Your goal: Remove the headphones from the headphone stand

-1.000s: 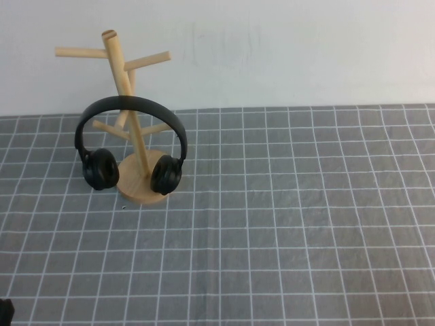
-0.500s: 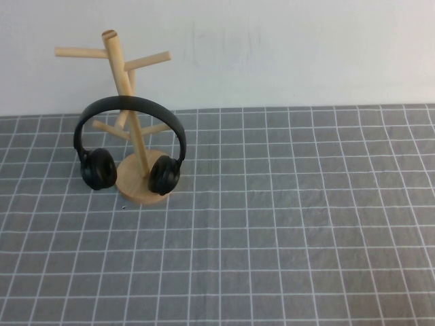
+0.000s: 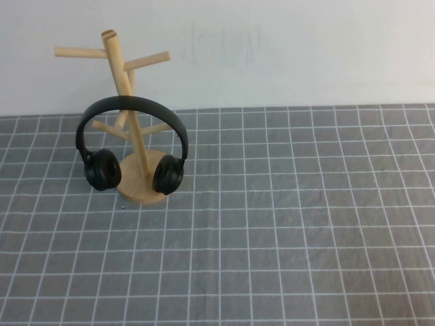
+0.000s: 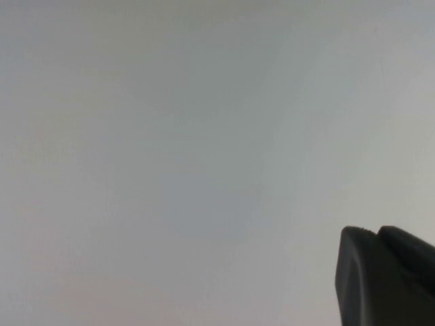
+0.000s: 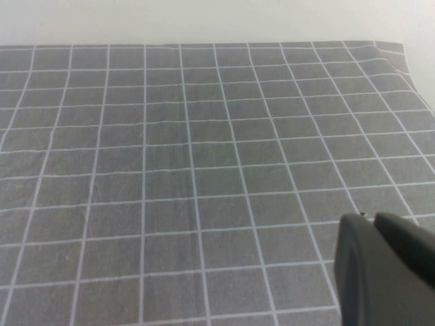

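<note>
One headphones (image 3: 131, 145), one headphone stand (image 3: 130, 102), two pincer tips: left pincer (image 4: 387, 278), right pincer (image 5: 384, 272)

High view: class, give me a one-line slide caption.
Black headphones hang on the wooden headphone stand over a grey grid cloth; neither left nor right gripper appears here.

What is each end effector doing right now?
Left end effector: facing a blank wall, holding nothing seen; closed.
Right end effector: above the grid cloth; closed.

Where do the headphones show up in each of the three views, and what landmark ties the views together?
High view: the headphones hang on the headphone stand, upper left; neither gripper shows.
Left wrist view: absent; only the left gripper against blank wall.
Right wrist view: absent; the right gripper over cloth.
Shared landmark: the grey grid tablecloth, in the high and right wrist views only.
</note>
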Motion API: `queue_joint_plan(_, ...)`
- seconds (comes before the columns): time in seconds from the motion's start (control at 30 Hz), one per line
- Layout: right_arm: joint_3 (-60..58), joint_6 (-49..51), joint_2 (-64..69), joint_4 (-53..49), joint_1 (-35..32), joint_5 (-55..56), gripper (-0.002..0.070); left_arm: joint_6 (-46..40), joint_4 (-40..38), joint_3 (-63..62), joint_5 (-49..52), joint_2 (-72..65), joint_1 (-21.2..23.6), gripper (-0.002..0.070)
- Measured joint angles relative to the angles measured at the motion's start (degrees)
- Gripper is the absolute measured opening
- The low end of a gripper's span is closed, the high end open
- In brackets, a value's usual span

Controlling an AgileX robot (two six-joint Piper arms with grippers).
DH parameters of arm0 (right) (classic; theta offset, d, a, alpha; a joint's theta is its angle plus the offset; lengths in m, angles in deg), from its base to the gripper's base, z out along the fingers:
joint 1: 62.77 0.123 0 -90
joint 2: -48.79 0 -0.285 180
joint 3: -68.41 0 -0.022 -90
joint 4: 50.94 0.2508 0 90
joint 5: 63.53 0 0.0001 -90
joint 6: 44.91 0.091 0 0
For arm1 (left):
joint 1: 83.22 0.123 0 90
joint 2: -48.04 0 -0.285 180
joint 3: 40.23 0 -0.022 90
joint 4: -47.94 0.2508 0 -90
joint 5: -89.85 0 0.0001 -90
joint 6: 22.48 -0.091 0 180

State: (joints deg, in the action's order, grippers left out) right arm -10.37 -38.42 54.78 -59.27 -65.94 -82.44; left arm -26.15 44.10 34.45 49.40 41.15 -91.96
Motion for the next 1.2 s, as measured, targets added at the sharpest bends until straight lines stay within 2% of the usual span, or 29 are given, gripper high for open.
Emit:
queue_joint_plan(0.2,0.00,0.00,0.00,0.00,0.00,0.00,-0.0006,-6.39,0.00,-12.86,11.39,-2.27,0.00,-0.0004)
queue_joint_plan(0.3,0.00,0.00,0.00,0.00,0.00,0.00,-0.0006,-4.44,-1.45,-18.73,17.37,-6.90,0.00,-0.0004)
queue_joint_plan(0.5,0.00,0.00,0.00,0.00,0.00,0.00,-0.0006,-1.26,-7.49,-27.17,39.36,-20.38,0.00,-0.0004)
queue_joint_plan(0.6,0.00,0.00,0.00,0.00,0.00,0.00,-0.0006,-1.76,-7.58,-27.33,43.78,-26.22,0.00,-0.0004)
queue_joint_plan(0.87,0.00,0.00,0.00,0.00,0.00,0.00,-0.0006,-2.75,-6.74,-27.41,45.46,-41.05,0.00,-0.0004)
queue_joint_plan(1.2,0.00,0.00,0.00,0.00,0.00,0.00,-0.0006,-7.56,7.55,-27.41,37.50,-58.32,0.00,-0.0003)
